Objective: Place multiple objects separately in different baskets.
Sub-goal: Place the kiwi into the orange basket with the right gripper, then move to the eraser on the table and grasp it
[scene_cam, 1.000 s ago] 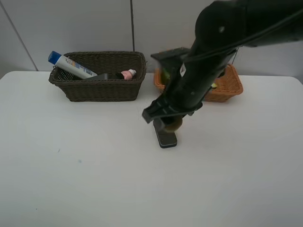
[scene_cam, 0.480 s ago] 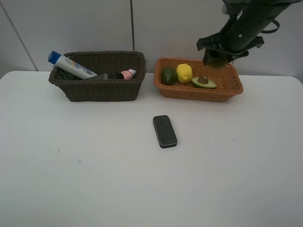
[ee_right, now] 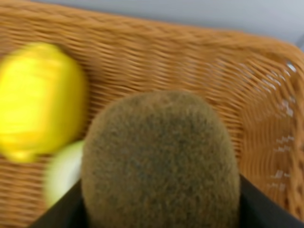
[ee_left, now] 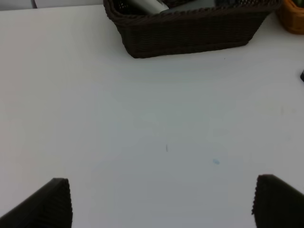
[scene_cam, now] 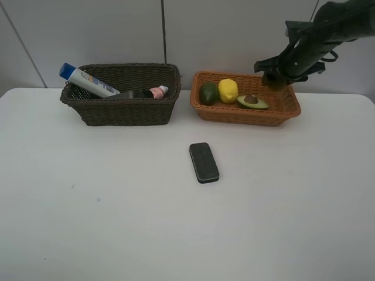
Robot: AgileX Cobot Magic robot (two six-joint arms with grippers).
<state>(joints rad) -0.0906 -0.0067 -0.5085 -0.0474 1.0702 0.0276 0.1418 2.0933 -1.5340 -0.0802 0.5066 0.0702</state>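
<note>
My right gripper hangs over the right end of the orange-tan basket, shut on the brown kiwi. In the right wrist view the kiwi fills the middle, with the lemon and the basket's weave behind it. That basket holds a green fruit, the lemon and a halved avocado. The dark brown basket holds a blue-capped white bottle, a pink bottle and a dark pump bottle. A flat black block lies on the table. My left gripper is open over bare table.
The white table runs back to a grey wall behind both baskets. In the left wrist view the dark basket stands ahead of the open fingers, with a corner of the orange-tan basket beside it.
My right arm has swung from the table's middle, near the black block, back and right to above the orange-tan basket, carrying the kiwi. The left gripper has not moved.
</note>
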